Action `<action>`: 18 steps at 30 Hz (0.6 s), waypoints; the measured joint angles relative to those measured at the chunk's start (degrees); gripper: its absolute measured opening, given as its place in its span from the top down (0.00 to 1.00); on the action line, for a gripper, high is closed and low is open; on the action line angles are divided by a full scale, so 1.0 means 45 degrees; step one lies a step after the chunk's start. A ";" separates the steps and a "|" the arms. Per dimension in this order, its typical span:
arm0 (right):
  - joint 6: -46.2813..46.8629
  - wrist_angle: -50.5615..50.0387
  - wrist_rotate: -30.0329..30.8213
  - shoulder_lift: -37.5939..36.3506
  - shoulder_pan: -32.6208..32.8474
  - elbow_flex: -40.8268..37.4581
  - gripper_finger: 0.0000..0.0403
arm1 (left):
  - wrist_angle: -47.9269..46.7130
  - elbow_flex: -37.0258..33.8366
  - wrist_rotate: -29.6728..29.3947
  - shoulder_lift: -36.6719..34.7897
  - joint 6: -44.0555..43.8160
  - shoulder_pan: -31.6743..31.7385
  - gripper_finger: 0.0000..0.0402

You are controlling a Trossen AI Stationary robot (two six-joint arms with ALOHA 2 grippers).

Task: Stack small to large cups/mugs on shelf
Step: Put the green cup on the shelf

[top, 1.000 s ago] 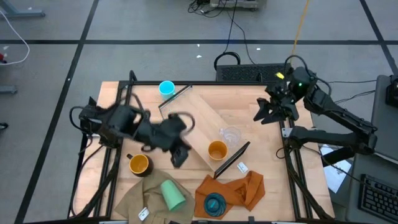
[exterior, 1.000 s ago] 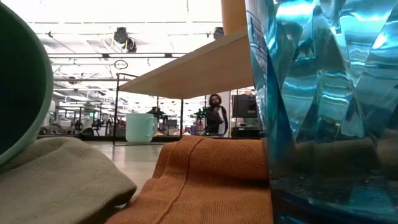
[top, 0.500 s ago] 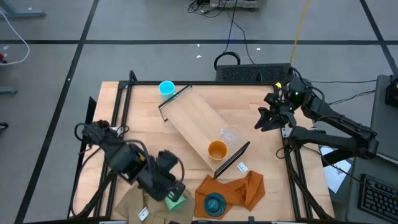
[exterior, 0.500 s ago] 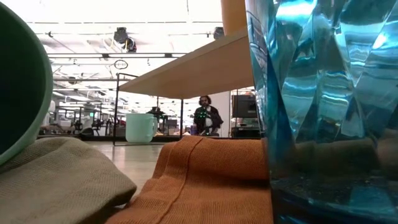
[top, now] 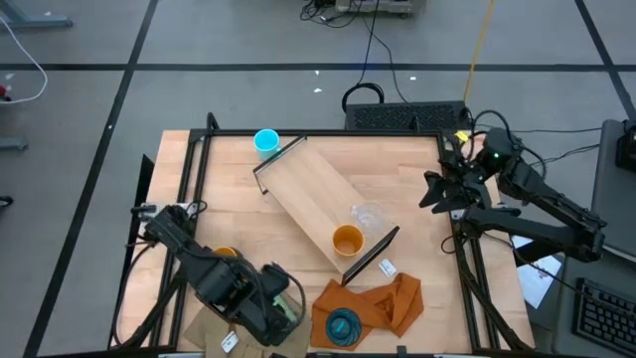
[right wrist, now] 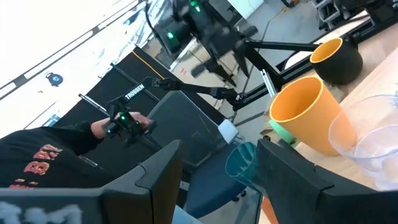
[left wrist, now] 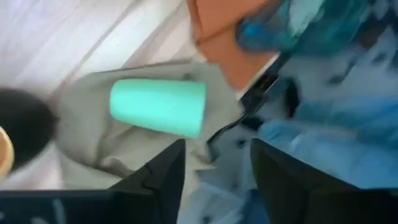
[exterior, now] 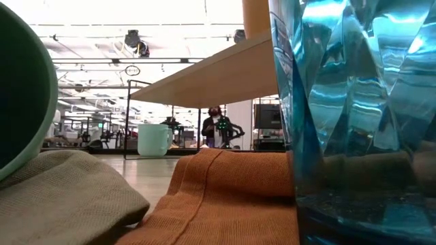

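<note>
The green cup lies on its side on the tan cloth; in the high view my left gripper hangs over it and hides it. In the left wrist view the left gripper is open, still well above the cup. The orange cup and clear tumbler stand on the shelf plank. The light-blue mug stands beyond the plank's far end. The dark mug peeks out beside my left arm. The teal cup stands on the orange cloth. My right gripper waits open near the table's right edge.
The plank lies diagonally across the table with black wire brackets at its ends. A small white tag lies near the orange cloth. The low view looks under the raised plank between the green cup and the teal cup.
My left gripper has swung from the table's middle toward the near edge and come down over the green cup on the tan cloth. My right gripper has drawn back a little toward the table's right edge. No cup has moved.
</note>
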 joint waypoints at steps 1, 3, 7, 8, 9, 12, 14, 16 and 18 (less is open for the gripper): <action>0.0131 -0.0010 0.0000 -0.0132 0.0000 0.0000 0.51 | 0.0035 -0.0003 0.0204 0.0117 0.0694 0.0000 0.52; 0.0439 -0.0041 0.0000 -0.0408 0.0000 0.0000 0.51 | 0.0101 -0.0003 0.0480 0.0279 0.1841 0.0000 0.48; 0.1123 -0.0053 0.0005 -0.0944 0.0000 0.0000 0.51 | 0.0070 0.0007 0.1103 0.0551 0.4387 0.0169 0.42; 0.1318 -0.0053 0.0028 -0.1059 0.0000 0.0000 0.51 | 0.0088 -0.0038 0.1152 0.0622 0.4974 0.0226 0.41; 0.1538 -0.0053 0.0098 -0.1172 0.0000 0.0000 0.51 | 0.0104 -0.0157 0.1137 0.0648 0.5779 0.0282 0.40; 0.2144 -0.0055 0.0761 -0.1463 0.0000 0.0000 0.51 | 0.0101 -0.0559 0.0770 0.0589 0.9109 0.0439 0.40; 0.2377 -0.0053 0.1080 -0.1584 0.0000 0.0000 0.51 | 0.0084 -0.1025 0.0040 0.0561 1.1163 0.0424 0.41; 0.2575 -0.0053 0.1353 -0.1617 0.0000 0.0000 0.51 | 0.0106 -0.1714 -0.0481 0.0564 1.3277 0.0355 0.43; 0.2929 -0.0053 0.1882 -0.1635 0.0000 0.0000 0.51 | 0.0050 -0.2519 -0.0564 0.0511 1.4795 0.0265 0.46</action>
